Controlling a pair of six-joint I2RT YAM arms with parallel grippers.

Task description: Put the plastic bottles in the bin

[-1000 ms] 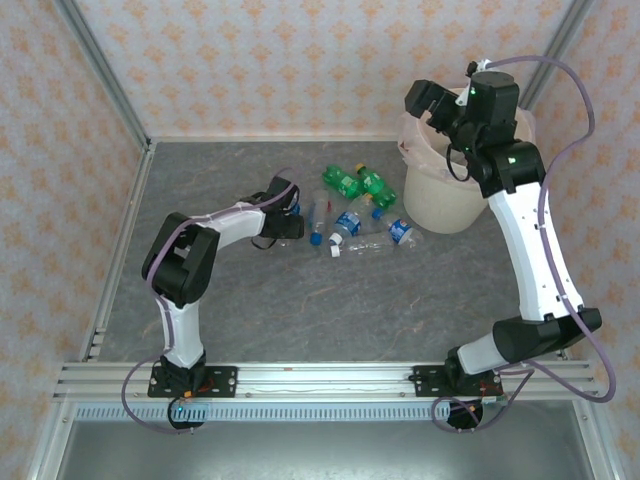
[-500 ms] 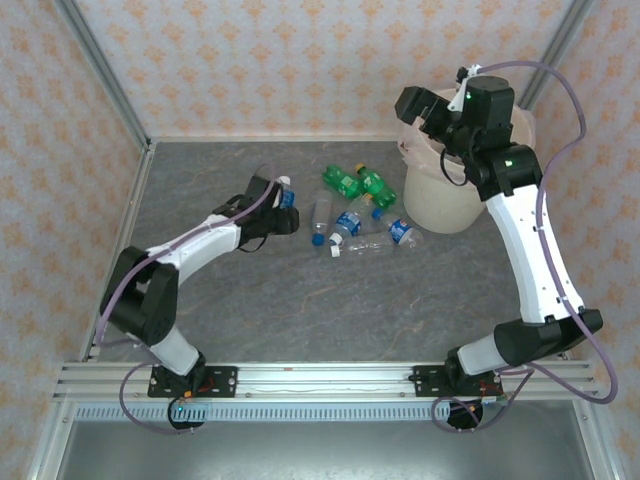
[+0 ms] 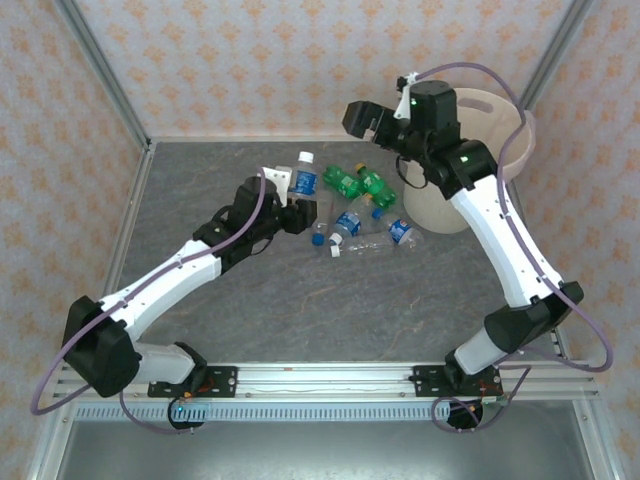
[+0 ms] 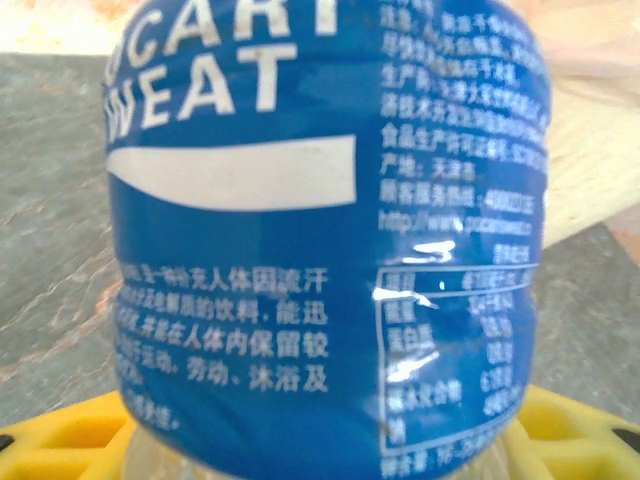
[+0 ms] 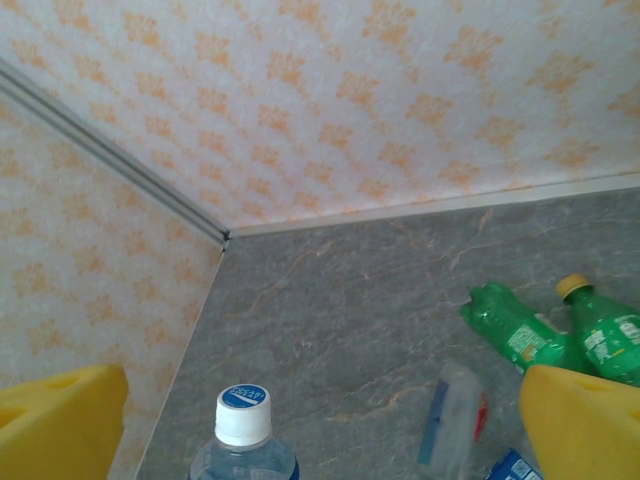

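The left claw (image 3: 297, 207) clenches one blue-labelled bottle (image 3: 305, 180), held upright well left of the bin (image 3: 432, 207), which the right arm partly hides. The right claw (image 3: 365, 118) hangs spread and empty, left of the bin's rim. On the tabletop (image 3: 300, 300) just left of the bin lie two green bottles (image 3: 341, 182) and several overlapping clear ones (image 3: 349, 222), too jumbled to count.

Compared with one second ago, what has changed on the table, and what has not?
The left end effector took hold of a blue-labelled bottle and raised it upright. The right end effector, open, swung left from over the bin. The other bottles and the bin stayed put.
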